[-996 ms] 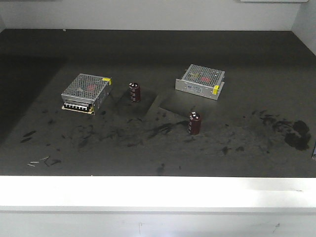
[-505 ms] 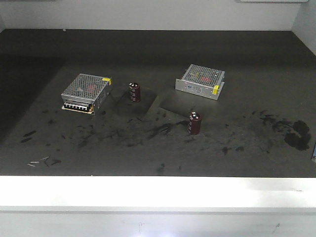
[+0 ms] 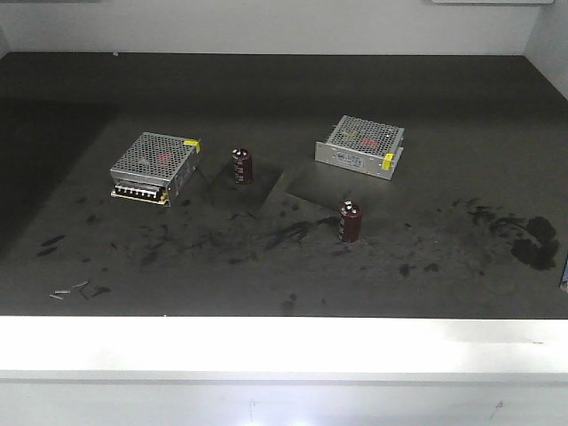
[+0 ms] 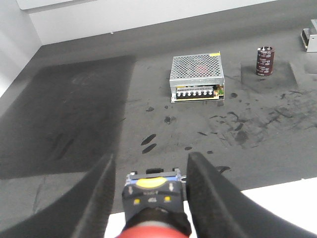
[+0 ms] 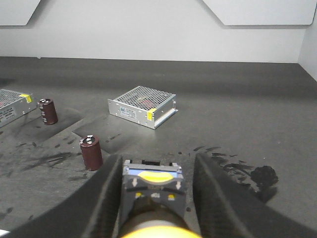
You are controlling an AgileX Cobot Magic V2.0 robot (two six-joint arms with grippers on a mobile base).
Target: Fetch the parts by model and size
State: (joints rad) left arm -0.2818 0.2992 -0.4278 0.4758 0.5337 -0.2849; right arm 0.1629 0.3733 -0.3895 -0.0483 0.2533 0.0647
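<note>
In the left wrist view, the red-capped push-button switch sits between the black fingers of my left gripper. Its red cap is nearest the camera and its dark body and blue-grey base point forward, above the table's front edge. In the right wrist view, the yellow-capped switch sits the same way in my right gripper, above the dark tabletop. Each switch rests against one finger, with a small gap at the other. Neither gripper nor switch shows in the front view.
Two silver perforated-metal boxes and two dark brown cylinders stand on the dark, smudged tabletop. A white ledge runs along the front. The right-hand cylinder stands just ahead-left of my right gripper.
</note>
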